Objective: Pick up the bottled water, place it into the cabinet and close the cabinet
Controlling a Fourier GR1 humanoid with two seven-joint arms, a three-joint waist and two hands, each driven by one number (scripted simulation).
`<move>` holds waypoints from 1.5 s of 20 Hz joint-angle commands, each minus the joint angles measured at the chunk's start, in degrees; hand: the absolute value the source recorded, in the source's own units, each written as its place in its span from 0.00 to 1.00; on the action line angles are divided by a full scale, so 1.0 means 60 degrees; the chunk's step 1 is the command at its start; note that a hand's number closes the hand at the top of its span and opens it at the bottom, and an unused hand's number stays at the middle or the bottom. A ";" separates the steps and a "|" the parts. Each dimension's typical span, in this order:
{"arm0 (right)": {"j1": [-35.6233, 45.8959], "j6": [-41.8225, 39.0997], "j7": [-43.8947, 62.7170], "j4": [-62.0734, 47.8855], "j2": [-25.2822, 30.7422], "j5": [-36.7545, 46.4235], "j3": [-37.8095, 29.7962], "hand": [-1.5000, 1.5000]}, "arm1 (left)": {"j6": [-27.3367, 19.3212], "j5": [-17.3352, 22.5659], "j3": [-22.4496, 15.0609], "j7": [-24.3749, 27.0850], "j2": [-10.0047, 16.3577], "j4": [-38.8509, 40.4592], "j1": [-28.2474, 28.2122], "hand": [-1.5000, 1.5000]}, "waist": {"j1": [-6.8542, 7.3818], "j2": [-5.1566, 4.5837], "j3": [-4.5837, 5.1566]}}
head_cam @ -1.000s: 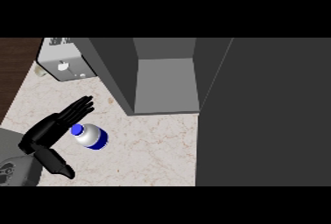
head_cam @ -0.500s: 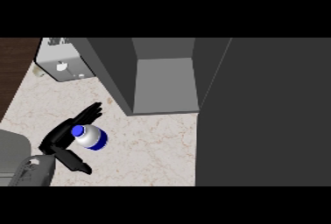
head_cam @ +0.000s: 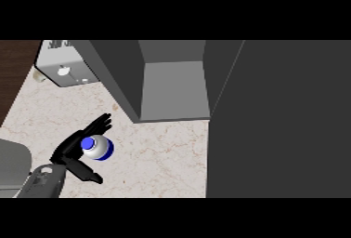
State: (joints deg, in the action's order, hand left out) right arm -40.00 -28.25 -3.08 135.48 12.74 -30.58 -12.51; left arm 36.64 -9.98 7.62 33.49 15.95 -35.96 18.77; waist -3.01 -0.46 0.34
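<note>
One hand shows, the left hand [head_cam: 70,149], coming in from the lower left on its grey forearm [head_cam: 42,183]. It is open. Its fingers [head_cam: 101,123] stretch up and to the right along the left side of the bottled water [head_cam: 98,148], and the thumb [head_cam: 87,174] sticks out below the bottle without closing around it. The bottle stands upright on the counter [head_cam: 158,158], seen from above as a white round body with a blue cap [head_cam: 88,144]. It sits in the fork between fingers and thumb. Whether the fingers actually touch it cannot be told from this angle.

Up and to the right of the bottle stands the cabinet [head_cam: 175,88], its lighter grey inside open to view. Its dark left wall [head_cam: 113,79] slants down toward the fingertips and is the part of the cabinet nearest the hand. A strip of marbled counter lies between the bottle and the cabinet's front edge. A broad dark panel [head_cam: 281,121] fills the right side of the view, next to the opening. A small grey appliance [head_cam: 60,69] sits at the counter's far left corner, well apart from the bottle.
</note>
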 commanded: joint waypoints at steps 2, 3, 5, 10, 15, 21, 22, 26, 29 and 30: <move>-0.0389 0.0312 0.0415 0.1331 0.0096 -0.1315 -0.0318 0.00 | 0.0803 -0.0113 -0.0229 0.1435 -0.0094 0.1042 0.0363 0.00 | 0.0033 -0.0009 0.0000; -0.0699 0.0268 0.0363 0.1530 -0.0033 -0.1065 -0.0135 0.00 | 0.1327 0.0049 -0.0269 0.1579 0.0016 0.0988 0.0255 0.00 | -0.0045 0.0006 0.0011; -0.1103 -0.0030 0.0170 0.1580 0.0053 -0.1291 -0.0285 0.00 | 0.1290 0.0049 -0.0374 0.1617 -0.0033 0.1125 0.0264 1.00 | -0.0082 0.0035 0.0003; -0.1078 0.0058 -0.0022 0.1711 0.0061 -0.0902 -0.0077 0.00 | 0.1984 0.0898 -0.0039 0.1354 -0.0350 0.1653 0.0411 1.00 | -0.0022 0.0011 0.0023; -0.1324 0.0082 -0.0352 0.1527 0.0103 -0.1080 -0.0516 0.00 | 0.2406 0.1038 -0.0220 0.1335 -0.0151 0.1636 0.0558 1.00 | 0.0126 0.0040 -0.0006; -0.1609 -0.0261 -0.0667 0.1207 0.0510 -0.1329 -0.0889 0.00 | 0.0626 0.2420 0.1134 0.1362 -0.0171 0.1505 0.0418 1.00 | 0.0254 0.0096 -0.0011; -0.1126 -0.0038 -0.0840 0.0802 0.0278 -0.0896 -0.0653 0.00 | -0.0359 0.2575 0.1407 0.1487 -0.0514 0.1537 0.0268 1.00 | 0.0389 0.0058 -0.0012; -0.1712 -0.0084 -0.0812 0.1287 0.0357 -0.1207 -0.0834 0.00 | -0.1619 0.3451 0.2385 0.1939 -0.0568 0.1083 -0.0127 1.00 | 0.0418 0.0128 -0.0027; -0.2066 0.0147 -0.0347 0.2034 0.0293 -0.1405 -0.0624 0.00 | -0.2182 0.3200 0.2080 0.1974 -0.0781 0.0613 -0.0006 1.00 | 0.0375 0.0108 -0.0038; -0.1715 0.0442 0.0033 0.1985 0.0835 -0.2105 -0.1062 0.00 | -0.2076 0.3347 0.2156 0.1448 -0.0554 0.0638 0.0275 1.00 | 0.0432 0.0083 -0.0038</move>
State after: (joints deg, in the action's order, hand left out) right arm -47.69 -29.40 -9.74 134.96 16.05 -33.89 -16.78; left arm 24.71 8.56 19.40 41.88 12.52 -30.40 19.20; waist -0.65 0.12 0.17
